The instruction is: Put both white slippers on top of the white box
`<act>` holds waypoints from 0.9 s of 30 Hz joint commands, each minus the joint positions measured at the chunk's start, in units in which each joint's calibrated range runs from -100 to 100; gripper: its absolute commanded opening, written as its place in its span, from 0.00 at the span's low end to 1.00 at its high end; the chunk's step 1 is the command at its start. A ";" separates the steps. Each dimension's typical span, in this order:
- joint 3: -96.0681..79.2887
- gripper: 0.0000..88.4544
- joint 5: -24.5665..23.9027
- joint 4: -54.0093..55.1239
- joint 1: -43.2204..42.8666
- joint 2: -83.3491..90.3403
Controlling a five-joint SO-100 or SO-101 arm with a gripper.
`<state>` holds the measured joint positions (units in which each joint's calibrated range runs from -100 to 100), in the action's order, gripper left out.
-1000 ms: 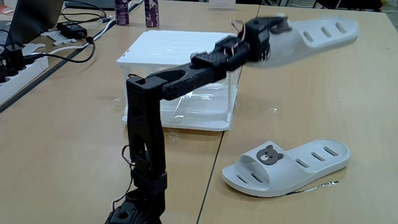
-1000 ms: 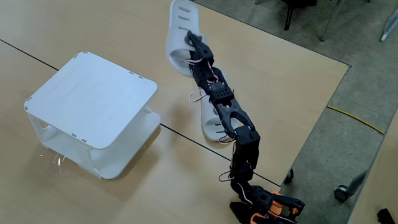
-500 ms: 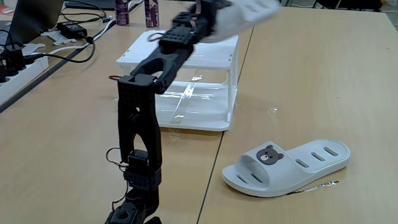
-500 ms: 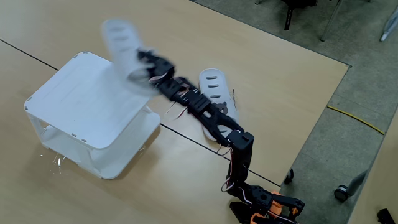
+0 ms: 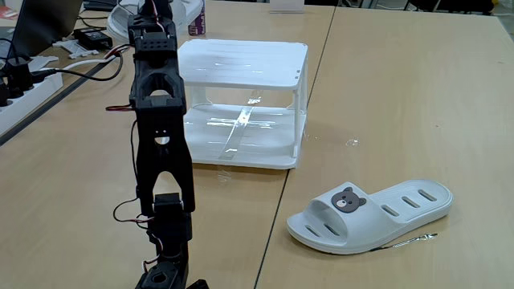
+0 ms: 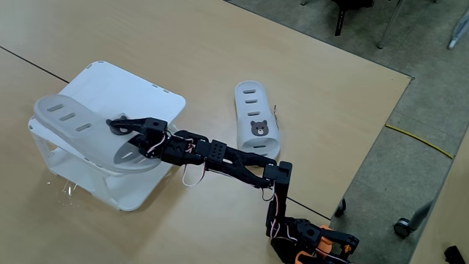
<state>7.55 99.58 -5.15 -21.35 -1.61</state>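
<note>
Two white slippers: one (image 6: 91, 132) is held over the near edge of the one white box's (image 6: 135, 84) smooth top with the jaws pinching its strap end, the other (image 5: 369, 215) sole-down on the bare counter. The wooden counter (image 5: 401, 104) is seamed panels; cables and a power strip (image 5: 20, 84) crowd its far-left corner, and grey floor (image 6: 410, 44) lies past its edge.

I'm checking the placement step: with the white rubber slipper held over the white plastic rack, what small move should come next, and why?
Probably lower slightly and open the gripper. In a fixed view the white rubber slipper it grips is held above the white plastic rack's top, near its front-left edge, so release looks due. The other bear-badge slipper waits on the wooden table.
</note>
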 commanded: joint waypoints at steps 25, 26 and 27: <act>35.80 0.15 0.42 0.40 6.22 -28.72; 35.80 0.21 0.42 0.40 6.13 -28.72; 35.80 0.25 0.42 0.40 6.05 -28.72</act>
<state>36.30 99.58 -5.24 -15.88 -32.78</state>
